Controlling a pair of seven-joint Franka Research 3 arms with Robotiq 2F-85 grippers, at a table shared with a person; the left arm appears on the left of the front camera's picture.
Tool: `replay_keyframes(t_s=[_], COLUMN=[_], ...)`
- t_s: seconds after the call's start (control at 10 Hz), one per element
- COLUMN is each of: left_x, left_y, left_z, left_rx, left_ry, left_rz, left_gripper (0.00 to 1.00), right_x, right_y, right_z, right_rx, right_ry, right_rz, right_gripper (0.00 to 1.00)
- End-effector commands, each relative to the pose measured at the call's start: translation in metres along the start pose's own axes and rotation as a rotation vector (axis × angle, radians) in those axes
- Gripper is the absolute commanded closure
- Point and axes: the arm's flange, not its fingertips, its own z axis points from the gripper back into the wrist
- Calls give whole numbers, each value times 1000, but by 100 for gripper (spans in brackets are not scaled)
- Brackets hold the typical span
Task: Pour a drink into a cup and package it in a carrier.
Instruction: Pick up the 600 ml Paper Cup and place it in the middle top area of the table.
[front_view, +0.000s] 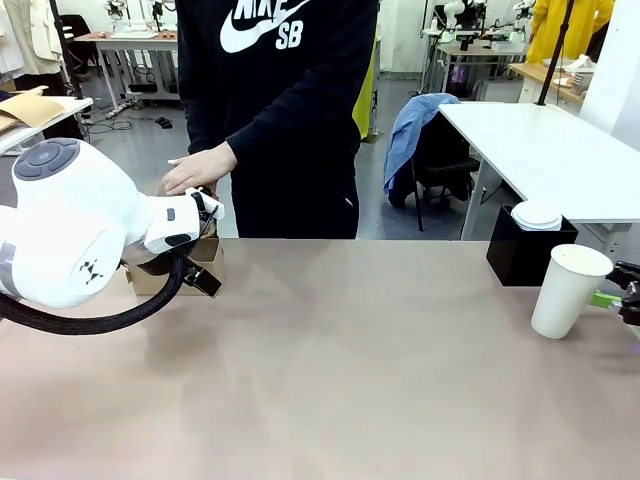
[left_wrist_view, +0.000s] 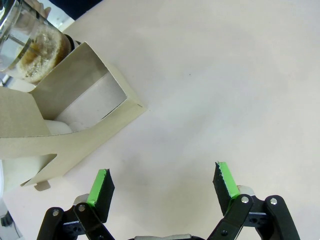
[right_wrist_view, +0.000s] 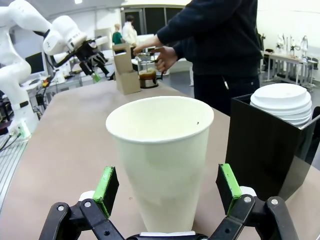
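The tall white paper cup (front_view: 568, 290) stands upright on the table at the right. My right gripper (right_wrist_view: 162, 187) is open just short of it, the fingers not yet around it; in the front view this gripper (front_view: 620, 298) pokes in from the right edge. The tan cardboard carrier (left_wrist_view: 75, 115) sits at the far left of the table (front_view: 330, 360). My left gripper (left_wrist_view: 162, 182) hangs open just beside it, holding nothing. The glass jug with the amber drink (left_wrist_view: 30, 47) stands behind the carrier (right_wrist_view: 125, 70), and the person's hand (right_wrist_view: 165, 57) holds the jug (right_wrist_view: 147, 77).
A black box (front_view: 530, 255) with a stack of white lids (front_view: 537, 215) stands behind the cup, close to my right gripper. Something white (left_wrist_view: 60, 127) sits in one carrier slot. The person (front_view: 280, 110) stands at the far edge, hand (front_view: 200, 168) over the carrier.
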Motion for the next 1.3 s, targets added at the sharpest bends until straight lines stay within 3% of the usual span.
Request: replay_keyframes(t_s=[0.0,0.9,1.0,1.1,1.2], left_x=[0,0,0,0,0], left_y=[1,1,1,1,1], left_z=[0,0,0,0,0], left_rx=[-1,-1,-1,-1,-1], left_ry=[0,0,0,0,0], left_rz=[1,1,1,1,1], left_gripper=[0,0,0,0,0], right_x=[6,-7,-8,-8,-10], right_y=[5,-1,-3,-6,2], right_z=[-16,-63,-60,-49,-60], right_rx=[-40,76,100,215,97], right_ry=[2,7,-3,37,21], right_rz=[41,-17,-40,-110,-16], right_gripper=[0,0,20,20,20])
